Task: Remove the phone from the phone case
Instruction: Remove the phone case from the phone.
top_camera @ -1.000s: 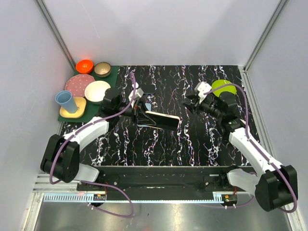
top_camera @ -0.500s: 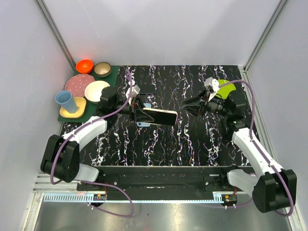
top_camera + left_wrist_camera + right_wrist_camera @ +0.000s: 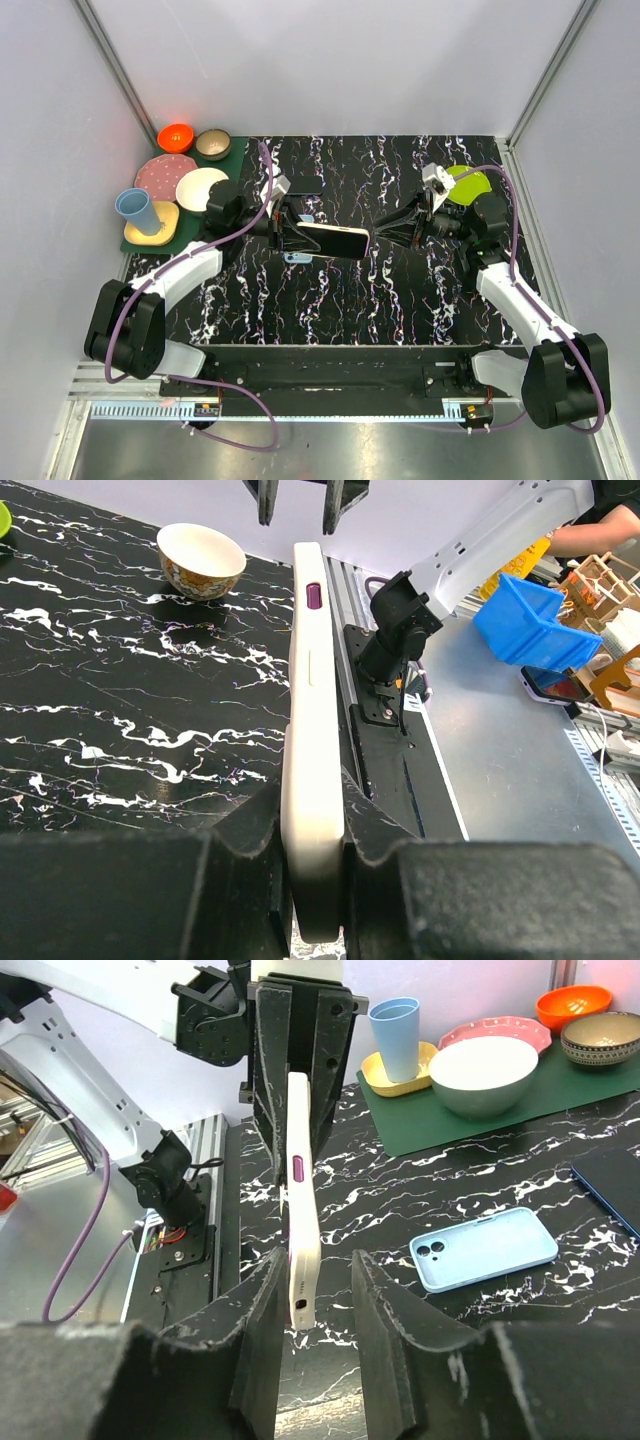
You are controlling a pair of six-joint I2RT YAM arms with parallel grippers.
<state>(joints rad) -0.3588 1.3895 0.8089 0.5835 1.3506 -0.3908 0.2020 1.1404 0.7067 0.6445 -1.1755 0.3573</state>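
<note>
Slim dark-faced phone [image 3: 333, 240] in a cream plastic case [image 3: 313, 730], held off the black white-veined table [image 3: 330, 300], long axis running between the two arms.

Both wrist views catch it edge-on. We see only the case's side wall with a purple button, so the seam between phone and case is hard to make out.

Left gripper [image 3: 290, 237] is pinched on one end of the cased phone. In its own wrist view the black fingers [image 3: 150, 890] press both flat faces and cover that end.

Right gripper [image 3: 312, 1295] stands spread. The free end of the case lines up with the gap, with daylight on either side in the right wrist view. From the left wrist view the right fingertips show near the top edge and look just past the case's end. We cannot tell whether the end is truly between the pads, or whether anything touches.

Below the held phone a light blue phone shell [image 3: 483, 1248] lies flat on the table, camera cutout up. A dark blue flat slab [image 3: 612, 1185] is cut off at the frame's right edge.

Far left corner: green mat [image 3: 236, 150] carrying an orange bowl [image 3: 176, 137], a white bowl [image 3: 200, 188] and a pale blue cup [image 3: 137, 210].
</note>
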